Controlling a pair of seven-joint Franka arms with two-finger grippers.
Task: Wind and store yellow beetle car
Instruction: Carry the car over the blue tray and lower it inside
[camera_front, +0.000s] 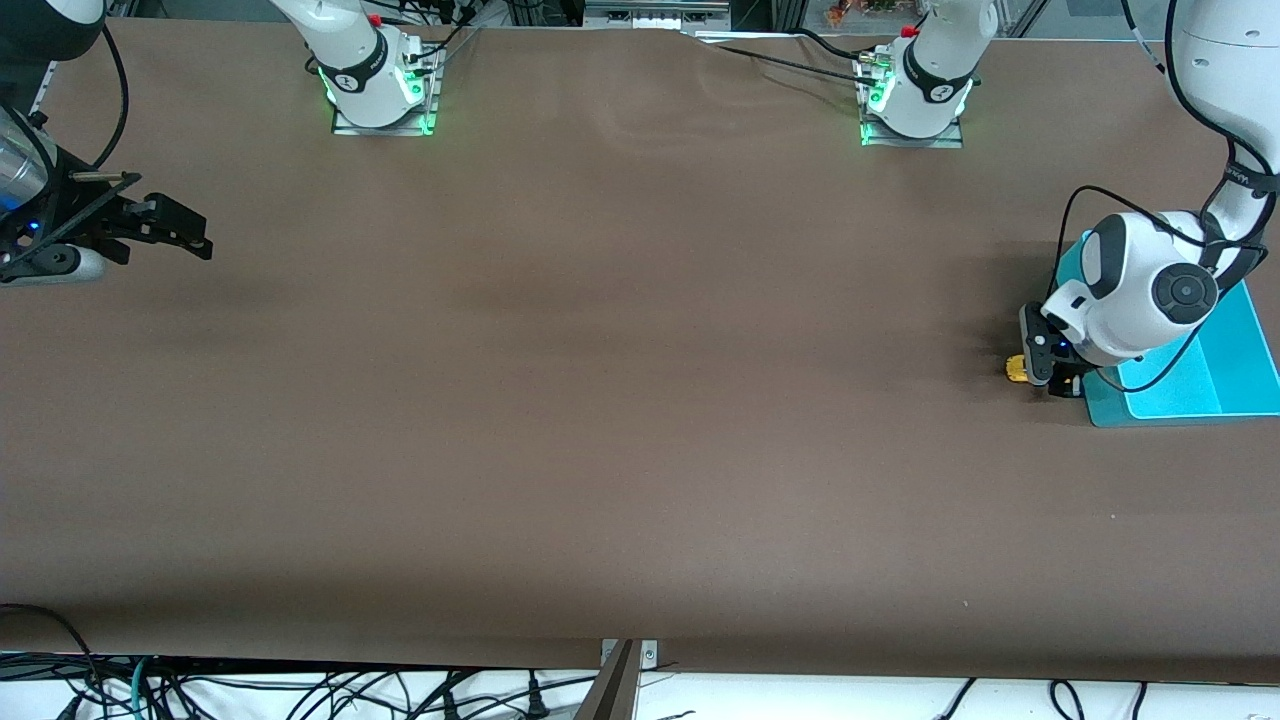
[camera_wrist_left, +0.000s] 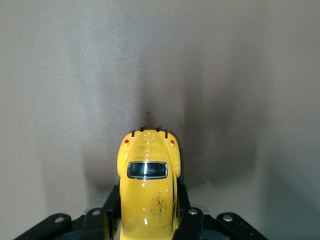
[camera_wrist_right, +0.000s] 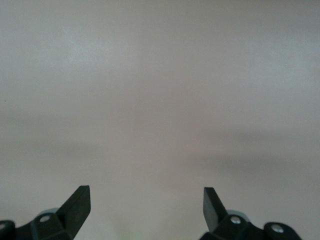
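Observation:
The yellow beetle car (camera_front: 1017, 369) stands on the brown table toward the left arm's end, right beside a turquoise tray. My left gripper (camera_front: 1046, 374) is down at the table and shut on the car. In the left wrist view the car's yellow body (camera_wrist_left: 148, 170) sticks out from between the black fingers (camera_wrist_left: 112, 202), which press on both of its sides, and its dark window faces the camera. My left gripper (camera_wrist_left: 148, 205) hides the rest of the car. My right gripper (camera_front: 185, 232) waits over the right arm's end of the table, open (camera_wrist_right: 146, 200) with nothing between its fingers.
The turquoise tray (camera_front: 1235, 375) lies at the left arm's end of the table, partly under the left arm's wrist. The two arm bases (camera_front: 375, 85) (camera_front: 912, 95) stand along the table's edge farthest from the front camera. Brown tabletop (camera_front: 620, 400) spreads between the grippers.

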